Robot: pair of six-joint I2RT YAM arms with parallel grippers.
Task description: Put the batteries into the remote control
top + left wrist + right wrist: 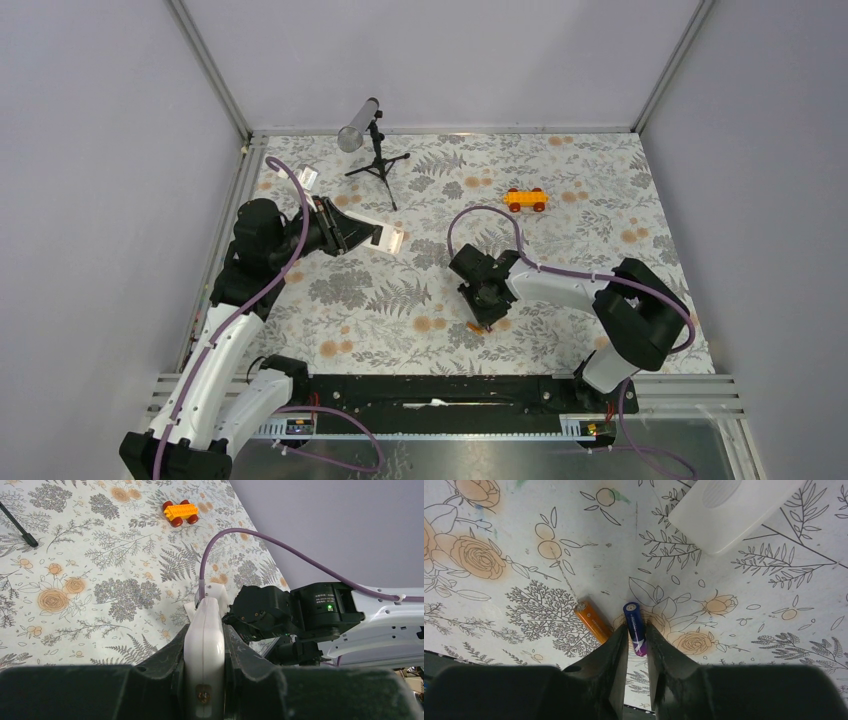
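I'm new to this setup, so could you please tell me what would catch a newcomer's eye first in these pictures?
The left gripper clamps the white-backed remote control over the left of the floral table. Near centre, the right gripper grips the blue-purple battery, the orange battery lying beside it. An orange toy car sits farther back.

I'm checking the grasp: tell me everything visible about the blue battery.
The blue battery is a slim glossy cylinder, dark blue at its far end, purple with pale print nearer. It lies flat on the floral cloth, pinched between the right end effector's fingers. The orange battery lies beside it, not touching.
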